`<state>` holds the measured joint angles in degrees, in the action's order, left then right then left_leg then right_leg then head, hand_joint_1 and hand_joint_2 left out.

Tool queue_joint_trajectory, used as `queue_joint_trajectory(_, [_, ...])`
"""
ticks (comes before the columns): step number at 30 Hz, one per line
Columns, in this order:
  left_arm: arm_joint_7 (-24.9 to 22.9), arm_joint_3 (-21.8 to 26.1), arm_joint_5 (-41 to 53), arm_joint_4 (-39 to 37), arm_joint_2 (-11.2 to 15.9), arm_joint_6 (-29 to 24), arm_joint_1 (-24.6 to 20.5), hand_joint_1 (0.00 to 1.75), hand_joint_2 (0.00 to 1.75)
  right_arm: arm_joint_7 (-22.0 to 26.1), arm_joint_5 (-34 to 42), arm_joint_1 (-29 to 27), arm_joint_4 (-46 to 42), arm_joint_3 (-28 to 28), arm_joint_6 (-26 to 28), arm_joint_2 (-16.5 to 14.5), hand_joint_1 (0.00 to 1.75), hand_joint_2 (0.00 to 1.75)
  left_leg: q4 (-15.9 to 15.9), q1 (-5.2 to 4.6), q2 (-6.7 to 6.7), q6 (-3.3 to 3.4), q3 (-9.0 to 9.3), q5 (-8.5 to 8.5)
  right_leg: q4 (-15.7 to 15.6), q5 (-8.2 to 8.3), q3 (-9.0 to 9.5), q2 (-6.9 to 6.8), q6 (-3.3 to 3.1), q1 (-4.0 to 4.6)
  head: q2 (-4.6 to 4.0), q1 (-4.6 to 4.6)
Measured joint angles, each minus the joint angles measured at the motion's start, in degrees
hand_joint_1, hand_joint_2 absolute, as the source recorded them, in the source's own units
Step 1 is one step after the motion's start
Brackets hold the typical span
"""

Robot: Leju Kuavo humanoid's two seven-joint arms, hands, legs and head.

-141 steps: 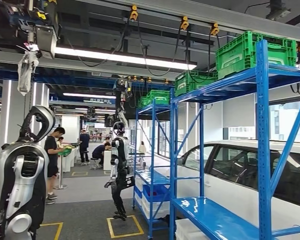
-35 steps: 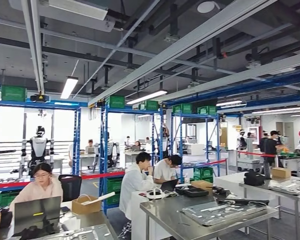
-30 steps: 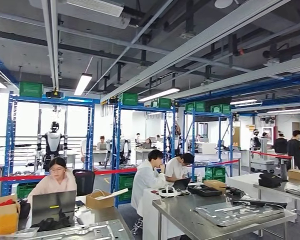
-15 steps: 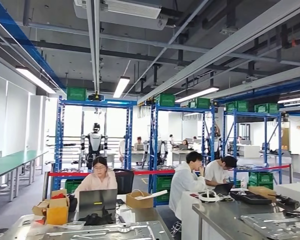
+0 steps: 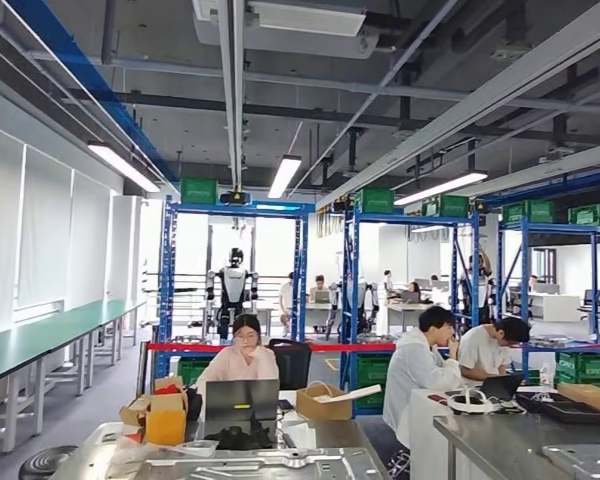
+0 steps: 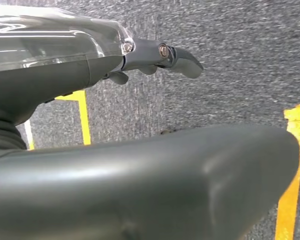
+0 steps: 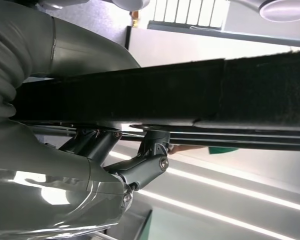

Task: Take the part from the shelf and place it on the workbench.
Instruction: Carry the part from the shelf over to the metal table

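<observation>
Your camera has swung left, the right robot hand (image 7: pixel 141 160) grips the dark part (image 7: pixel 186 95), the left robot hand (image 6: pixel 156 55) hangs empty, so carry on to the bench (image 5: pixel 342 462) at lower centre.

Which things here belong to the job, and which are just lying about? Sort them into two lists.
Job in hand:
- dark flat part, gripped by the right hand
- steel workbench ahead, a likely place to set it

Just lying about:
- laptop
- yellow box
- open cardboard box
- green crate on top of the blue rack
</observation>
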<state>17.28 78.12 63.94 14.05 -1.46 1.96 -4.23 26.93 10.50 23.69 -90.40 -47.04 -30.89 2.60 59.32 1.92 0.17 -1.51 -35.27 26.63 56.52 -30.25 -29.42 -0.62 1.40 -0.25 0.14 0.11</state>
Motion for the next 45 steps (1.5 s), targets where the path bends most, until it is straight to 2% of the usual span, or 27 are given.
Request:
queue_joint_trajectory(2, [0.0,0.0,0.0,0.0,0.1,0.0,0.1,0.0,1.75,0.0,0.0,0.0,0.0,0.0,0.0,0.0,1.75,1.75,-0.2,-0.25,-0.15,1.35,0.41,0.57,0.4,-0.19,0.3,-0.03,0.56,-0.25,0.01,-0.01])
queue_joint_trajectory(4, [0.1,0.0,0.0,0.0,0.2,0.0,0.2,0.0,1.75,0.1,0.0,0.1,-0.1,0.0,0.0,0.0,1.75,1.75,-0.3,-0.43,-0.3,2.41,1.4,1.2,3.7,-0.67,-1.04,0.0,0.94,-0.48,0.0,-0.01])
queue_joint_trajectory(5, [0.1,0.0,0.0,0.0,0.2,0.0,0.2,0.0,1.75,0.1,0.1,0.2,-0.2,0.0,0.0,0.0,1.75,1.75,-0.4,-0.53,-0.36,2.81,1.98,1.57,7.0,-1.33,-2.86,0.03,0.97,-0.51,-0.01,-0.01])
queue_joint_trajectory(8, [0.1,0.0,0.0,0.0,0.3,0.0,0.2,0.0,1.75,0.1,0.1,0.0,-0.1,0.0,-0.1,0.0,1.75,1.75,-0.4,-1.16,-0.6,3.53,3.8,3.1,17.8,-4.85,-10.79,0.11,0.51,-0.23,-0.01,-0.01])
queue_joint_trajectory(9, [0.1,0.0,0.0,0.0,0.3,0.0,0.2,0.0,1.75,0.1,0.1,-0.1,-0.1,0.0,-0.1,0.0,1.75,1.75,-0.4,-1.37,-0.74,3.64,4.6,3.73,18.9,-5.22,-12.54,0.17,0.15,0.04,-0.01,-0.01])
queue_joint_trajectory(10, [0.1,0.0,0.0,0.0,0.3,0.0,0.3,0.0,1.75,0.1,0.2,-0.1,-0.1,0.1,-0.1,0.0,1.75,1.75,-0.4,-1.51,-0.9,3.69,5.53,4.41,17.7,-4.46,-13.2,0.26,-0.34,0.48,-0.01,-0.02])
queue_joint_trajectory(11, [0.1,0.0,0.0,0.0,0.3,0.0,0.3,0.0,1.75,0.1,0.2,-0.1,-0.1,0.1,-0.1,0.0,1.75,1.75,-0.4,-1.57,-1.04,3.71,6.49,5.12,14.6,-2.44,-12.99,0.37,-0.97,1.08,-0.01,-0.01])
queue_joint_trajectory(13, [0.1,0.0,0.1,0.0,0.1,0.0,0.3,0.0,1.75,0.2,0.4,-0.1,-0.1,0.1,-0.1,0.0,1.75,1.75,-0.6,-1.58,-1.34,3.58,8.16,6.51,6.9,4.19,-11.72,0.77,-2.46,2.49,-0.01,0.02])
queue_joint_trajectory(15, [0.1,0.0,0.2,0.0,-0.2,0.0,0.3,0.0,1.75,0.2,0.5,-0.1,-0.1,0.2,-0.1,0.1,1.75,1.75,-1.0,-1.58,-1.56,3.18,9.18,7.39,2.7,8.04,-10.9,1.11,-3.49,3.23,-0.01,0.04])
queue_joint_trajectory(17, [0.0,0.0,0.2,0.0,-0.3,0.0,0.3,0.0,1.75,0.2,0.7,0.0,-0.1,0.3,-0.2,0.0,1.75,1.75,-1.3,-1.73,-1.6,2.73,9.82,7.01,1.7,7.71,-9.82,1.08,-4.01,3.07,-0.01,0.04])
queue_joint_trajectory(19, [0.0,0.0,0.2,0.0,-0.3,0.0,0.1,0.0,1.75,0.3,0.8,0.0,-0.3,0.4,-0.2,-0.1,1.75,1.75,1.4,-1.92,-1.39,2.46,9.0,6.05,0.2,7.3,-7.87,0.92,-4.3,2.56,-0.01,0.06])
queue_joint_trajectory(21, [0.0,0.0,0.2,0.0,-0.2,-0.1,0.0,0.0,1.75,0.3,0.9,0.0,-0.3,0.4,-0.2,-0.1,1.75,1.75,7.6,-1.83,-1.2,1.98,5.27,7.03,-0.8,6.54,-6.06,0.83,-4.2,2.06,0.0,0.07])
queue_joint_trajectory(23, [0.0,0.0,0.2,0.0,0.0,-0.1,0.1,0.0,1.75,0.3,0.9,-0.1,-0.3,0.4,-0.3,-0.1,1.75,1.75,12.5,-1.45,-1.15,1.23,0.73,10.55,-0.9,5.32,-4.67,0.86,-3.86,1.65,0.0,0.07])
queue_joint_trajectory(24, [0.0,0.0,0.2,0.0,0.1,-0.1,0.2,0.0,1.75,0.3,0.9,-0.1,-0.3,0.4,-0.3,-0.1,1.75,1.75,13.1,-1.21,-1.12,0.83,-0.76,11.93,-0.9,4.61,-3.87,0.92,-3.59,1.42,0.0,0.07])
queue_joint_trajectory(25, [0.0,0.0,0.2,0.0,0.2,-0.1,0.2,0.0,1.75,0.3,0.9,-0.2,-0.3,0.4,-0.3,-0.1,1.75,1.75,12.2,-0.9,-1.08,0.4,-1.56,12.03,-0.8,3.87,-2.96,0.96,-3.31,1.17,-0.01,0.07])
queue_joint_trajectory(26, [0.0,0.0,0.2,0.0,0.2,-0.1,0.3,0.0,1.75,0.3,0.9,-0.2,-0.3,0.4,-0.3,-0.1,1.75,1.75,9.9,-0.49,-1.04,-0.11,-1.74,10.33,-0.7,3.07,-1.98,0.96,-2.97,0.9,-0.01,0.07])
queue_joint_trajectory(28, [-0.1,0.0,0.2,0.0,0.1,-0.1,0.4,0.0,1.75,0.3,0.9,-0.2,-0.2,0.4,-0.3,-0.1,1.75,1.75,3.8,0.59,-0.79,-1.18,-1.67,3.43,-0.2,1.38,-0.38,0.92,-2.2,0.62,-0.01,0.07])
queue_joint_trajectory(30, [-0.2,0.0,0.3,-0.1,0.0,-0.1,0.5,0.0,1.75,0.3,0.9,-0.2,-0.1,0.4,-0.3,-0.1,1.75,1.75,0.9,0.9,-0.46,-0.78,-1.9,-0.54,0.6,-0.15,0.17,1.01,-1.25,0.5,-0.01,0.03])
queue_joint_trajectory(32, [-0.3,0.1,0.3,-0.1,0.0,-0.1,0.6,0.0,1.75,0.2,1.0,-0.2,0.0,0.4,-0.3,-0.1,1.75,1.75,1.1,0.4,-0.41,0.66,-1.98,-0.23,1.0,-1.14,0.37,1.09,-0.33,0.12,0.01,-0.02])
queue_joint_trajectory(34, [-0.1,0.1,0.3,0.0,0.1,-0.1,0.4,0.0,1.75,0.3,1.0,-0.1,-0.2,0.5,-0.4,-0.1,1.75,1.75,1.1,0.19,-0.52,1.63,-1.6,-0.07,2.0,-2.23,0.33,0.94,0.33,-0.27,0.01,-0.02])
queue_joint_trajectory(36, [0.0,0.1,0.3,0.0,0.2,-0.1,0.2,0.0,1.75,0.3,1.1,-0.1,-0.3,0.5,-0.4,-0.1,1.75,1.75,1.0,0.08,-0.55,2.36,-1.01,0.4,7.2,-4.6,-2.19,0.86,0.66,-0.37,0.01,-0.03])
queue_joint_trajectory(38, [0.0,0.1,0.3,0.0,0.3,-0.1,0.1,0.0,1.75,0.4,1.2,-0.2,-0.3,0.6,-0.5,-0.1,1.75,1.75,1.0,-0.25,-0.55,2.78,-0.39,1.04,15.1,-6.92,-7.13,0.87,0.68,-0.36,0.0,-0.04])
queue_joint_trajectory(39, [0.0,0.1,0.3,0.0,0.4,-0.1,0.1,0.0,1.75,0.4,1.2,-0.3,-0.3,0.6,-0.5,-0.1,1.75,1.75,1.0,-0.47,-0.57,2.91,-0.01,1.38,17.6,-6.92,-9.12,0.87,0.56,-0.32,-0.01,-0.03])
queue_joint_trajectory(40, [0.0,0.1,0.3,0.0,0.4,-0.1,0.1,0.0,1.75,0.4,1.2,-0.4,-0.3,0.6,-0.5,0.0,1.75,1.75,1.0,-0.67,-0.62,3.01,0.42,1.7,17.9,-5.79,-10.13,0.88,0.31,-0.2,-0.01,-0.03])
queue_joint_trajectory(41, [0.0,0.1,0.3,0.0,0.4,-0.1,0.1,0.0,1.75,0.4,1.3,-0.4,-0.3,0.6,-0.6,0.0,1.75,1.75,1.0,-0.83,-0.7,3.06,0.88,2.01,15.9,-3.66,-9.96,0.89,-0.06,0.0,-0.01,-0.03])
queue_joint_trajectory(43, [-0.1,0.1,0.3,0.0,0.4,-0.1,0.1,0.0,1.75,0.4,1.3,-0.4,-0.3,0.7,-0.7,0.0,1.75,1.75,0.9,-1.0,-0.88,3.0,1.74,2.58,8.3,1.07,-7.6,0.87,-1.17,0.76,-0.01,-0.02])
queue_joint_trajectory(45, [-0.1,0.1,0.3,0.0,0.3,-0.1,0.1,0.0,1.75,0.4,1.4,-0.3,-0.3,0.9,-0.8,-0.1,1.75,1.75,0.7,-0.94,-0.99,2.6,2.15,3.0,3.3,2.92,-5.78,0.81,-2.03,1.46,0.01,-0.04])
